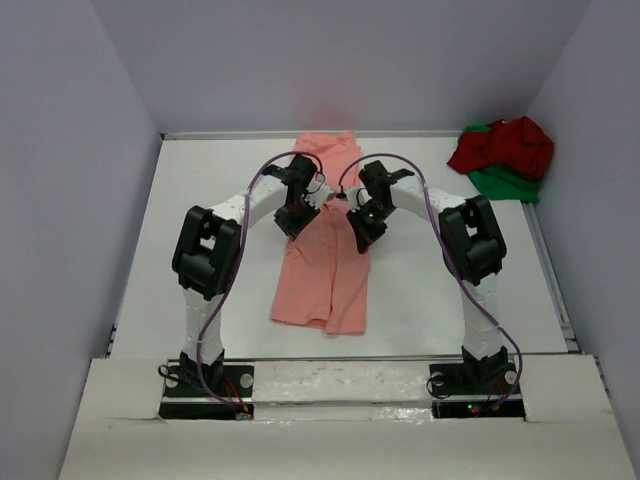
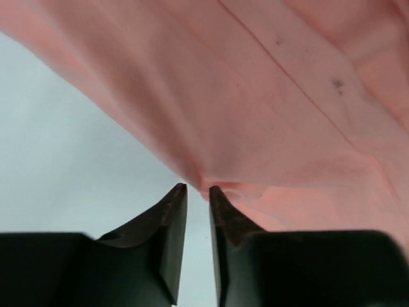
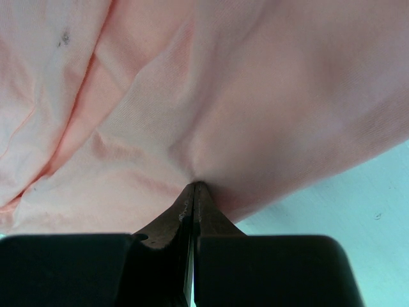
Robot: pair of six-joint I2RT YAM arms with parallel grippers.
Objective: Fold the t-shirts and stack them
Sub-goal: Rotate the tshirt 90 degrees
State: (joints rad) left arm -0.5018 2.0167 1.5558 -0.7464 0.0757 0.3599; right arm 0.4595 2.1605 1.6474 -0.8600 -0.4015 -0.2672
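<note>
My left arm rises from its base, bends at the elbow and reaches inward. My left claw (image 2: 197, 188) points down at the left edge of the salmon-pink t-shirt (image 1: 325, 275). Its two dark, tapered fingers stand a narrow slit apart, and pale tabletop (image 1: 200, 200) shows through the gap. A small pucker of cloth sits right at the tips, against the right-hand finger. It isn't clamped as far as I can see.

The shirt is soft, matte and finely woven, with a few dark specks. Shallow creases fan out from both claws. It is a long, narrow strip whose long axis runs from just beyond my claws, at the far edge of the tabletop, back toward my bases. The near end leans slightly left. Its middle is gathered up between my two claws, and both ends lie flat. I can't tell which end is the collar.

My right arm mirrors the left, elbow out and wrist turned inward. My right claw (image 3: 193, 185) is fully closed and pinches a fold of the same pink cloth. Wrinkles draw tight into its tips.

Well off to the right of that claw, in the far corner, the dark red t-shirt (image 1: 510, 140) lies crumpled on top of the bright green t-shirt (image 1: 510, 185) in a loose heap.
</note>
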